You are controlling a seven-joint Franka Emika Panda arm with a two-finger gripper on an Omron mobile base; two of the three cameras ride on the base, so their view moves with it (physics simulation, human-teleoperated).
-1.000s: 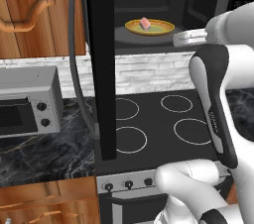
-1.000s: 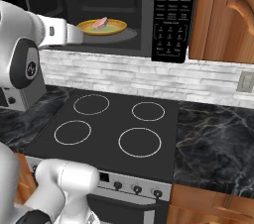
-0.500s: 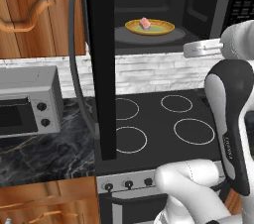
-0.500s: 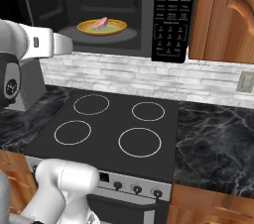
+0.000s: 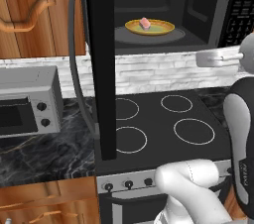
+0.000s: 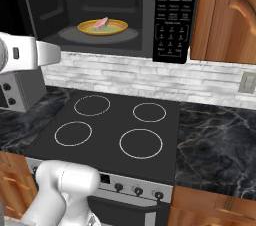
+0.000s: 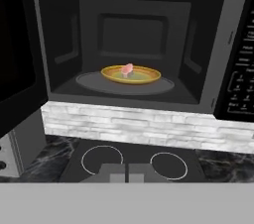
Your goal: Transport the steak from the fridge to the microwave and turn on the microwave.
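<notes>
The steak (image 5: 145, 23) (image 6: 102, 23) (image 7: 127, 69), a small pink slab, lies on a yellow plate (image 5: 161, 28) (image 6: 117, 27) (image 7: 146, 76) on the turntable inside the microwave (image 5: 198, 0) (image 6: 145, 45) (image 7: 203, 89). The microwave's door (image 5: 101, 64) (image 7: 15, 44) stands swung wide to the left. My gripper (image 5: 200, 59) (image 6: 56, 52) (image 7: 128, 172) hovers in front of the cavity and below its floor, well back from the plate. Its fingers are shut with nothing between them. The fridge is out of view.
The keypad (image 6: 172, 15) (image 7: 243, 79) runs down the microwave's right side. Below is a black four-ring stove (image 5: 163, 124) (image 6: 115, 125). A silver toaster oven (image 5: 27, 99) (image 6: 15, 90) stands on the dark counter at left. Wooden cabinets (image 6: 225, 15) flank the microwave.
My gripper has drawn back and down from the microwave opening, and its fingers have gone from open to shut. The steak and plate have stayed put.
</notes>
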